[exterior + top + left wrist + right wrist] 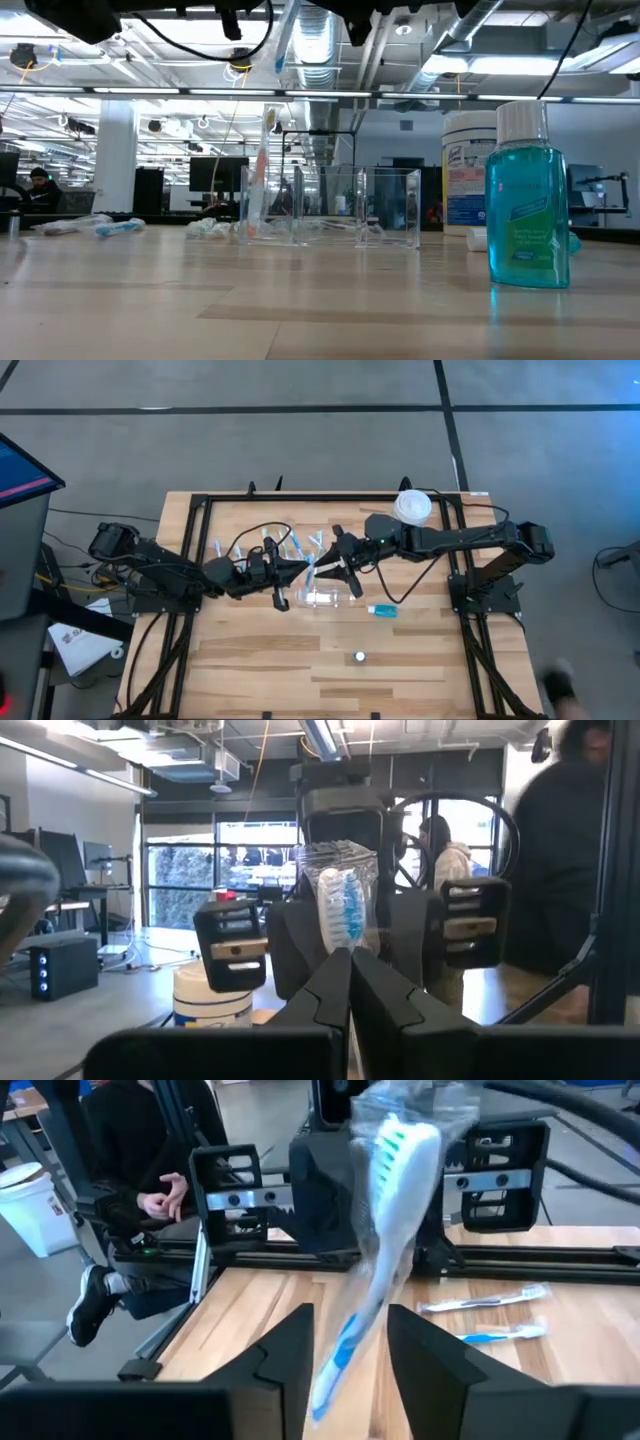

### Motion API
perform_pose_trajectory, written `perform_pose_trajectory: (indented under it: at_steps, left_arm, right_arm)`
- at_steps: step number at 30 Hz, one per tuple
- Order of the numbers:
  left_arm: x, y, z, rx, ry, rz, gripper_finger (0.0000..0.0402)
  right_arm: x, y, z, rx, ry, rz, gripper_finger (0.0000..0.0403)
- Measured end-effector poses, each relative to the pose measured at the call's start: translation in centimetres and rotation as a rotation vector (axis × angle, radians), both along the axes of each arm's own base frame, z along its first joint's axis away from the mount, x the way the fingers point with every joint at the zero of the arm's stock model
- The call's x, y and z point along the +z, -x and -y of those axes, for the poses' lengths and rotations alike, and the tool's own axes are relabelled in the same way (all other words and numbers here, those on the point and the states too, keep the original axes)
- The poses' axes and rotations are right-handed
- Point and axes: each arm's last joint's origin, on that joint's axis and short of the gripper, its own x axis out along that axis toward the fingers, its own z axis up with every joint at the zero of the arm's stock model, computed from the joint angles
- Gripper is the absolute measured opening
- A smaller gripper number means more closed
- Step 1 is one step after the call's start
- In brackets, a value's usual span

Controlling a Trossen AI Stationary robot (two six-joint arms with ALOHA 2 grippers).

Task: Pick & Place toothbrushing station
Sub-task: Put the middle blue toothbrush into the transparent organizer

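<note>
A: Where's the wrapped white-and-blue toothbrush (385,1230)?
B: Mid-air above the clear plastic organiser box (325,597), pinched by the left gripper (303,567).
A: And the right gripper (350,1342)?
B: Fingers spread, either side of it, over the wooden desk (300,660).

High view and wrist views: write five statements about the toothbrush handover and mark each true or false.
1. The left end effector is shut on a wrapped toothbrush. True.
2. The right end effector has its fingers clamped tight on that toothbrush. False: its fingers stand apart on either side of the toothbrush.
3. Both end effectors meet over the clear organizer. True.
4. The blue mouthwash bottle lies on its side. False: it stands upright.
5. No toothbrushes remain on the table. False: several spare toothbrushes lie on the wood.
</note>
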Motion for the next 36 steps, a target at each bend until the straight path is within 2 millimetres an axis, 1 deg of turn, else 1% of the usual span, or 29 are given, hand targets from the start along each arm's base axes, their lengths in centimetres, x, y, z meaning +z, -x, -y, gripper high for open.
perform_pose_trajectory:
  at_steps: [3,21,27,36]
  left_arm:
    - [-0.02,-0.01,0.00,0.001,-0.005,-0.003,0.0000]
    - [-0.01,-0.02,-0.07,0.004,-0.006,-0.002,0.0000]
    - [-0.02,-0.02,-0.04,-0.010,-0.011,-0.003,0.0000]
    - [-0.03,-0.02,-0.02,-0.013,-0.012,-0.002,0.0000]
  right_arm:
    - [0.16,-0.04,-0.23,0.007,0.001,0.017,0.0123]
    - [0.54,-0.13,-0.19,0.005,0.002,0.059,0.0118]
    - [0.50,-0.16,-0.01,-0.052,0.014,0.055,0.0118]
    - [0.55,-0.17,-0.04,-0.054,0.015,0.060,0.0118]
